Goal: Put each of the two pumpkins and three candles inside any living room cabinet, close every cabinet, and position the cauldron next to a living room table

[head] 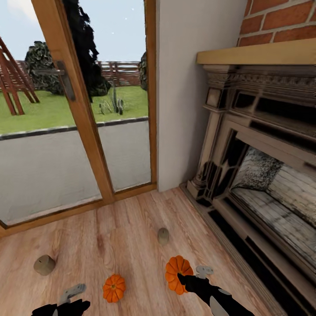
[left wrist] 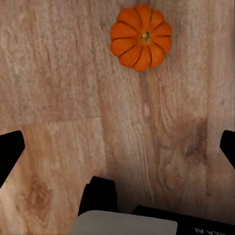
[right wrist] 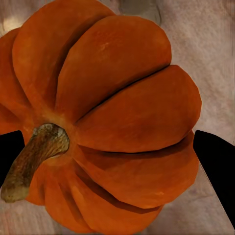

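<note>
Down on the wooden floor (head: 131,228), near the fireplace (head: 263,175), the robot is picking up the first things to put away. The right hand (head: 189,275) is at the bigger pumpkin (head: 177,274), which stands upright. In the right wrist view this pumpkin (right wrist: 107,122) sits big between the two dark fingers (right wrist: 218,166), one on each side. The hand looks closed on it, but I cannot be sure the fingers really touch it.

The left hand (head: 70,298) is open and holds nothing. It hangs just left of the smaller pumpkin (head: 114,288), which stands upright on the floor. In the left wrist view that pumpkin (left wrist: 141,36) lies ahead of the wide-apart fingers (left wrist: 10,152).

One candle (head: 163,235) stands farther off, toward the glass door (head: 74,123). Another candle (head: 44,264) lies far to the left.

Next, the right hand should lift its pumpkin, and the left hand should move over the small one and close on it. After that both must go to a cabinet.

Both arms are cut off at the near edge of the head view.
</note>
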Tool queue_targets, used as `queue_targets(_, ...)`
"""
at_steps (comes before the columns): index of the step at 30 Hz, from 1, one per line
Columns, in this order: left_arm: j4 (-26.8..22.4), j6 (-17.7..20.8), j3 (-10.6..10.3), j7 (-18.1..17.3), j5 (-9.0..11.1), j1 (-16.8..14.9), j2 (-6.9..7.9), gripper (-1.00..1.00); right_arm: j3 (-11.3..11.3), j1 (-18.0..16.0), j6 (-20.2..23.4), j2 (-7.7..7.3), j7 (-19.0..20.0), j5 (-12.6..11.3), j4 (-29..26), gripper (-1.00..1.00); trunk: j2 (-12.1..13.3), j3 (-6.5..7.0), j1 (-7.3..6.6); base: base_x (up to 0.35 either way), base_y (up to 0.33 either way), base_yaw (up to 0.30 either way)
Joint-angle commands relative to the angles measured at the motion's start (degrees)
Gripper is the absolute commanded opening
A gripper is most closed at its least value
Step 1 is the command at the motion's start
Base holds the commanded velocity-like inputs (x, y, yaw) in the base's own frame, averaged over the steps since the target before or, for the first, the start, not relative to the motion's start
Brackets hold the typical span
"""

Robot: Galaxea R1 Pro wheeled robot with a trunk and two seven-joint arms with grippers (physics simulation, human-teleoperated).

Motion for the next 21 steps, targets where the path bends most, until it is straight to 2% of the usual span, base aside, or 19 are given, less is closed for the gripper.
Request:
queue_targets(1,0.01,-0.01,0.00,0.00,0.00,0.00,0.00,1.00,-0.02,0.00,0.00,0.00,-0.02,0.00,-0.01,-1.00,0.00,0.00,0.00,0.239,0.154,-0.279)
queue_targets(7,0.02,-0.05,-0.06,0.00,-0.02,0.00,-0.06,1.00,0.07,0.00,-0.29,0.03,-0.17,0.06,-0.01,-1.00,0.00,0.00,0.00,0.157,0.035,-0.198)
queue_targets(12,0.00,-0.10,-0.04,0.00,-0.04,0.00,-0.12,1.00,0.15,0.08,-0.65,0.21,-0.72,0.15,0.16,-1.00,0.00,0.00,0.00,0.153,-0.035,-0.027)
queue_targets(21,-0.01,0.11,0.15,-0.09,0.00,0.00,-0.01,1.00,-0.08,0.09,-0.25,0.21,-0.42,0.12,0.40,-1.00,0.00,0.00,0.00,0.011,-0.003,-0.002)
